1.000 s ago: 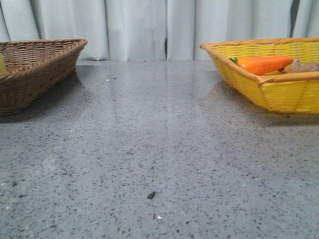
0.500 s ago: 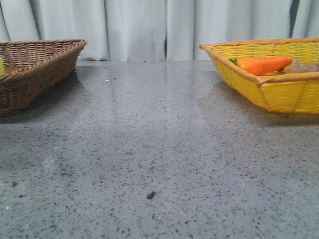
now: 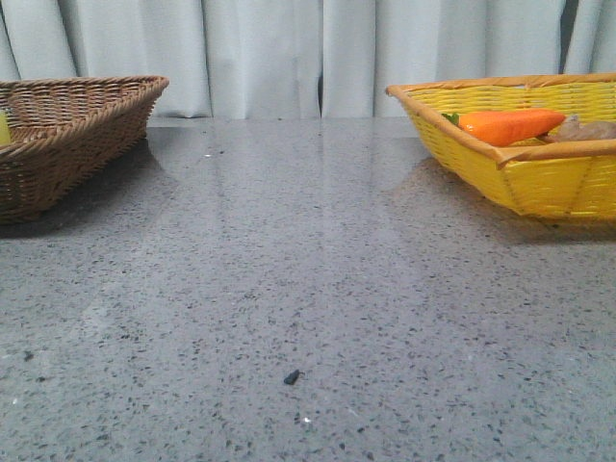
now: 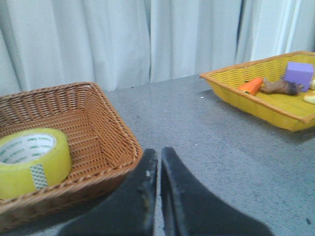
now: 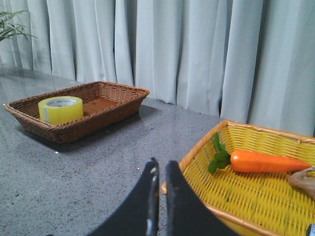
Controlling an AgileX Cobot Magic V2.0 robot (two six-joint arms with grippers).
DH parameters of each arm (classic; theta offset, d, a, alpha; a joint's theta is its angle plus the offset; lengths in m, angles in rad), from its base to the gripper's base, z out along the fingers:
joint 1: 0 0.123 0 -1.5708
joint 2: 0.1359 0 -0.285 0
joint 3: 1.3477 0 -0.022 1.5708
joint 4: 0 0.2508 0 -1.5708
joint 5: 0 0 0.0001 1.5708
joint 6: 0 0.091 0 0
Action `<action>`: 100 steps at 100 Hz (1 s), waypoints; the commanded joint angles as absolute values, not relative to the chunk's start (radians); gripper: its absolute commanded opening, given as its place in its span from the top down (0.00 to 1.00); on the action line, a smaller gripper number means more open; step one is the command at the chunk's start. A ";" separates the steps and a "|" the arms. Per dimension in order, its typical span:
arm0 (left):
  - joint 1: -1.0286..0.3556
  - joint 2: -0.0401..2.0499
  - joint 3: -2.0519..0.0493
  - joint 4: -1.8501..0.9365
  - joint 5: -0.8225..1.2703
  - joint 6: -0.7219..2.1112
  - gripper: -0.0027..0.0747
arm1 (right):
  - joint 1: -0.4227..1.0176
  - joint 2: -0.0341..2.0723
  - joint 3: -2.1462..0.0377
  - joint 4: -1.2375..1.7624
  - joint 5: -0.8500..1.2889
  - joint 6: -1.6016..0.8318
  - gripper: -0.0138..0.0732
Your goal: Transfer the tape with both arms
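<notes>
The tape [image 4: 30, 160] is a wide yellow roll with a white core and green print. It lies flat in the brown wicker basket [image 4: 106, 132] on the left of the table. It also shows in the right wrist view [image 5: 60, 109], and a sliver of it shows in the front view [image 3: 4, 128]. My left gripper [image 4: 159, 153] is shut and empty, beside the brown basket's near corner. My right gripper [image 5: 161, 166] is shut and empty, beside the yellow basket's near rim [image 5: 197, 147]. Neither gripper shows in the front view.
The yellow basket [image 3: 539, 173] at the right holds an orange carrot [image 3: 508, 124], a brown root-like piece [image 4: 280, 87] and a purple block [image 4: 298, 75]. The brown basket [image 3: 87, 125] stands at the left. Grey curtains hang behind the speckled grey table [image 3: 308, 269].
</notes>
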State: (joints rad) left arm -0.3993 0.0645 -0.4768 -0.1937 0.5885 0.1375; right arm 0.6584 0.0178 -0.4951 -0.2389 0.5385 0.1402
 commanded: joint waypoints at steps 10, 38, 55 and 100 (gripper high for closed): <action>-0.409 0.029 -0.436 -0.245 0.512 0.128 0.99 | 0.658 0.033 -0.509 -0.260 0.458 0.139 0.90; -0.409 0.029 -0.349 -0.227 0.462 0.132 0.99 | 0.658 0.033 -0.509 -0.260 0.458 0.139 0.90; -0.406 0.029 -0.322 -0.041 0.417 0.139 0.99 | 0.658 0.033 -0.509 -0.260 0.458 0.139 0.90; -0.174 -0.012 -0.016 0.077 0.203 -0.081 0.99 | 0.658 0.033 -0.509 -0.260 0.458 0.139 0.90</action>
State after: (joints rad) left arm -0.1909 0.0038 -0.0047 0.0924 0.2875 -0.0570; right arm 0.6584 0.0178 -0.4861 -0.2396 0.5369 0.1402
